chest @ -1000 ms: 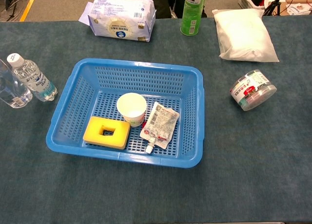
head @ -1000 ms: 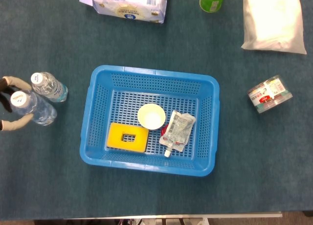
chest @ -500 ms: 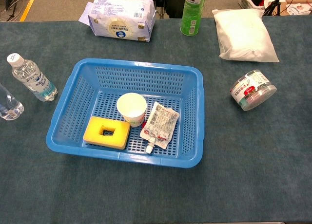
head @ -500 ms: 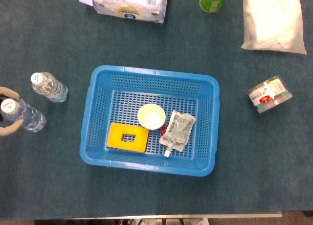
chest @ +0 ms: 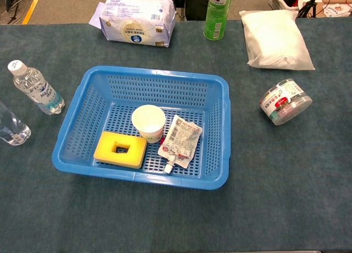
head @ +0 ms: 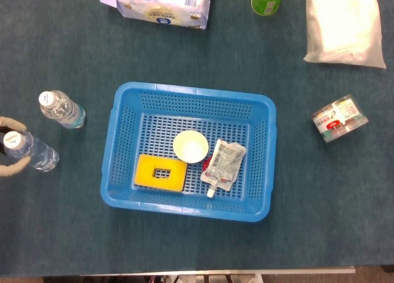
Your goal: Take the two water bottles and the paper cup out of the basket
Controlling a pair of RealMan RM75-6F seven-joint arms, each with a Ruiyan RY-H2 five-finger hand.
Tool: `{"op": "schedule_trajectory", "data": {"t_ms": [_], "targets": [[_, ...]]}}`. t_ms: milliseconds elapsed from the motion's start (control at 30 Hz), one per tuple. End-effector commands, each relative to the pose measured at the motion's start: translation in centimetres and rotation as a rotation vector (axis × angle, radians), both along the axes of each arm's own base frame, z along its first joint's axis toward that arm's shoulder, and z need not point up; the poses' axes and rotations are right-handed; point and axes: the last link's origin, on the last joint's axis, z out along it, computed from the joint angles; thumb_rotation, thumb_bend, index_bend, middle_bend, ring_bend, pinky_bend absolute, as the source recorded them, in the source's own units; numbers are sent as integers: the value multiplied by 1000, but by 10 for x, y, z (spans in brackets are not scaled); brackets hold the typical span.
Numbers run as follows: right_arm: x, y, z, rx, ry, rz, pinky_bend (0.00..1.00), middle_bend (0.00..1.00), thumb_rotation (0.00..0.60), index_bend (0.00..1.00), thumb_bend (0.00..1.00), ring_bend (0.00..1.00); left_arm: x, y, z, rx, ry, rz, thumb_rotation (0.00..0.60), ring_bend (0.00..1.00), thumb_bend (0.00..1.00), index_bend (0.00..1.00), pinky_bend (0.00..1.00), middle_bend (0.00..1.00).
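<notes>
We are setting the second water bottle (head: 31, 151) down on the table (head: 197, 49) left of the basket (head: 126, 104), just in front of the first water bottle (head: 61, 109), after shifting it outward and a little toward us over the last second. Our left hand (head: 11, 146) shows only as fingers at the frame edge, curved either side of the bottle's cap end. Our right hand is out of both views. Both bottles are now out, so only the paper cup (head: 191, 146) remains to be taken out (upright in the basket, between the yellow sponge (head: 161, 172) and the pouch (head: 224, 165)).
</notes>
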Motion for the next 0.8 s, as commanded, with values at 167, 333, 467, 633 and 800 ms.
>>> {"op": "schedule_trajectory", "data": {"t_ms": [167,333,467,633,800], "targets": [[1,-1,-1,1,3,0,411,437,600,342,120,355,-2,-2,-2,-26,-10,2,600,130,234,262,310,227],[3,-2,0,-1,6,2,411,439,600,342,120,354,1,-3,2,-9,-20,-20,600,9,234,129,189,101],[4,-2,-1,2,6,8,411,440,600,342,120,354,8,-3,10,14,-24,-42,600,0,233,116,179,86],[7,-4,-4,21,5,25,411,439,600,342,120,354,17,-2,26,63,2,-79,600,0,234,133,179,92],[12,-6,-6,40,-1,50,411,439,600,342,120,354,23,5,43,102,111,-135,600,2,234,176,179,103]]}}
